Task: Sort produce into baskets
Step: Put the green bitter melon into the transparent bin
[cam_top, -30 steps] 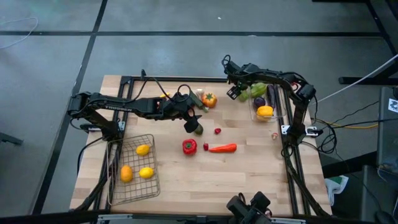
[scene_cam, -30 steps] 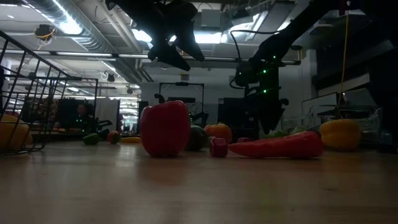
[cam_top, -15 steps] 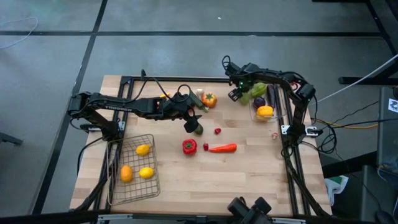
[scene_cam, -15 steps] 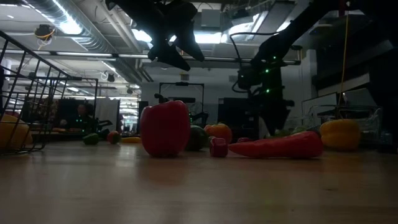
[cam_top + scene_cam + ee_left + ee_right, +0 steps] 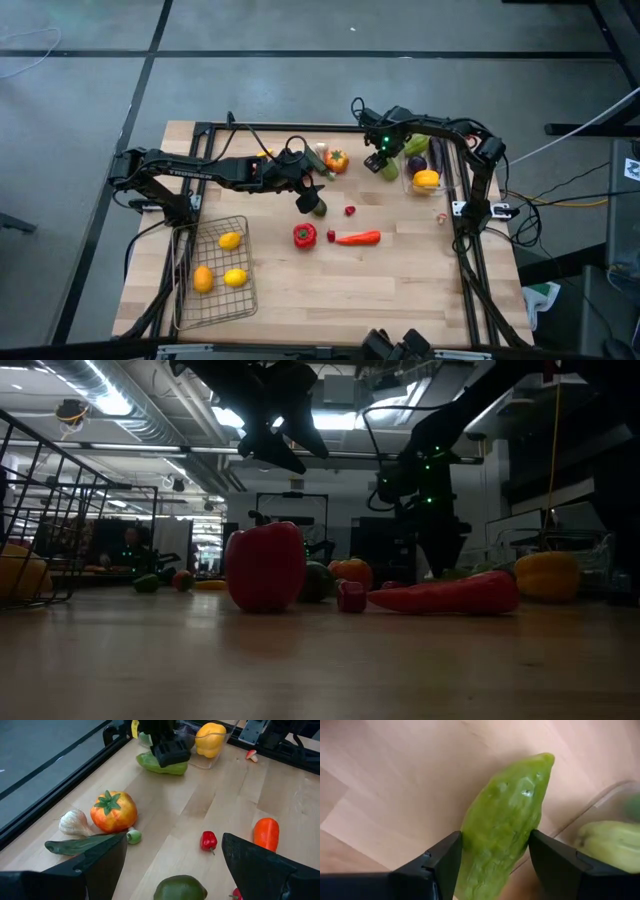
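— While the right gripper point(image 5: 384, 160) hangs toward one o'clock on the desk point(image 5: 330, 285), what does it hold?
— Its fingers point(image 5: 432, 865) are clamped on a green cucumber point(image 5: 502, 827), just beside the clear bin's point(image 5: 408, 186) nine o'clock wall. A yellow pepper point(image 5: 426, 179) and something purple point(image 5: 417, 164) lie in that bin.
— And the left gripper point(image 5: 309, 190)?
— Spread wide and holding nothing, it hovers near the desk's middle, over a dark green piece point(image 5: 319, 208). Toward twelve o'clock from it sit an orange tomato-like piece point(image 5: 113, 812), a garlic bulb point(image 5: 73, 822) and a long dark green pod point(image 5: 75, 845).
— The rest?
— A red pepper point(image 5: 304, 235) and a long red-orange pepper point(image 5: 358, 238) lie at centre, a tiny red piece point(image 5: 350, 210) above them. The wire basket point(image 5: 187, 285) at seven o'clock carries three yellow and orange pieces point(image 5: 230, 240).
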### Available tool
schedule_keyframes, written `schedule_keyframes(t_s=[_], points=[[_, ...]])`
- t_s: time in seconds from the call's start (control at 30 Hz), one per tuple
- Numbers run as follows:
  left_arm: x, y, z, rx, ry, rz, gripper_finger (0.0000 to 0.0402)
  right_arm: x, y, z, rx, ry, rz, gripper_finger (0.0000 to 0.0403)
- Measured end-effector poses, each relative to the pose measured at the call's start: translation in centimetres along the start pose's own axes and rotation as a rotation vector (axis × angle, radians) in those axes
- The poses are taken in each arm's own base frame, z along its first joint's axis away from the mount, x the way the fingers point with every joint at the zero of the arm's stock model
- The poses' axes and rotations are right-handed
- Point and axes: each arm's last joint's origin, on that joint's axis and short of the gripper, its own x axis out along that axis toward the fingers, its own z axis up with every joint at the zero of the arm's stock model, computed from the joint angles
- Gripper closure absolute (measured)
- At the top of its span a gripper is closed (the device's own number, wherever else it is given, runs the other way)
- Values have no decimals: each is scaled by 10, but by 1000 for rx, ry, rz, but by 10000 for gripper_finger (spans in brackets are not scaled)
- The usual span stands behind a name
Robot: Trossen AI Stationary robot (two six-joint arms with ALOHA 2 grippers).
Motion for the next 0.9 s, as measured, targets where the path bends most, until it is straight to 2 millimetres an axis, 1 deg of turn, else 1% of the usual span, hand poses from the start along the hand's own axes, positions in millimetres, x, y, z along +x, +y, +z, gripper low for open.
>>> schedule_keyframes(t_s=[0.13, 0.4, 0.47, 0.63, 0.7, 0.9], points=[[0, 0, 0, 0, 0, 0, 79, 0, 6, 0, -18, -7, 0, 178], [0, 0, 0, 0, 0, 0, 79, 0, 5, 0, -17, -7, -8, 180], [0, 0, 0, 0, 0, 0, 79, 0, 5, 0, -17, -7, -12, 190], [0, 0, 0, 0, 0, 0, 79, 0, 5, 0, -17, -8, -13, 235], [0, 0, 0, 0, 0, 0, 79, 0, 5, 0, -17, -9, -13, 246], [0, 0, 0, 0, 0, 0, 79, 0, 5, 0, -21, -10, -13, 252]])
